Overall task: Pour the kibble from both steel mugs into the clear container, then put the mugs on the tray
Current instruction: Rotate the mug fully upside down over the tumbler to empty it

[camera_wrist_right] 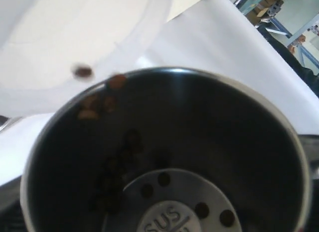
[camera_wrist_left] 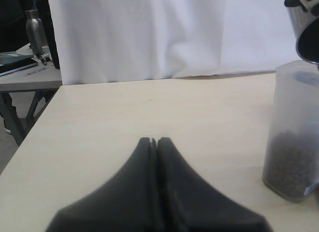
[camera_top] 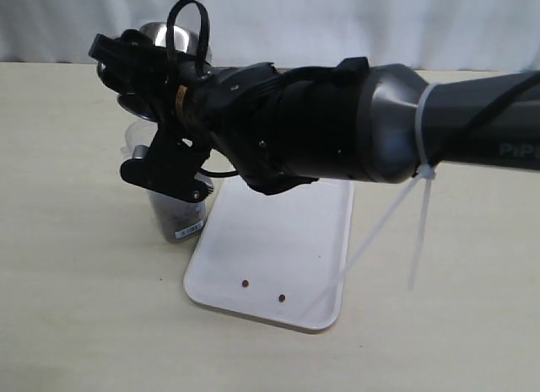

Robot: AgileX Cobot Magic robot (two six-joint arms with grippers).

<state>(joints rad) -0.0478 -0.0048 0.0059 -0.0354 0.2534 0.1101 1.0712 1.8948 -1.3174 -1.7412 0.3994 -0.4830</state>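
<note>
Looming nearest, the right arm (camera_top: 354, 131) reaches over the tray (camera_top: 278, 232). Just beside the tray stands the clear container (camera_top: 179, 217), part-filled. The right gripper (camera_top: 139, 72) clamps a steel mug (camera_top: 169, 36) tipped above it. The left gripper (camera_wrist_left: 157, 142) is closed and empty. Stray kibble (camera_top: 245, 284) lies on the tray, so an off-centre lip could scatter more.

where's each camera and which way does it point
Exterior: off the arms, looking down over the table at the tray and container; the right arm fills the middle, tipping a mug.
Left wrist: low over the table, facing a white curtain; shut jaws in front.
Right wrist: looks into the mug, a few kibble inside; no arm clearly shows.
Shared: exterior and left wrist both show the container and mug.
</note>
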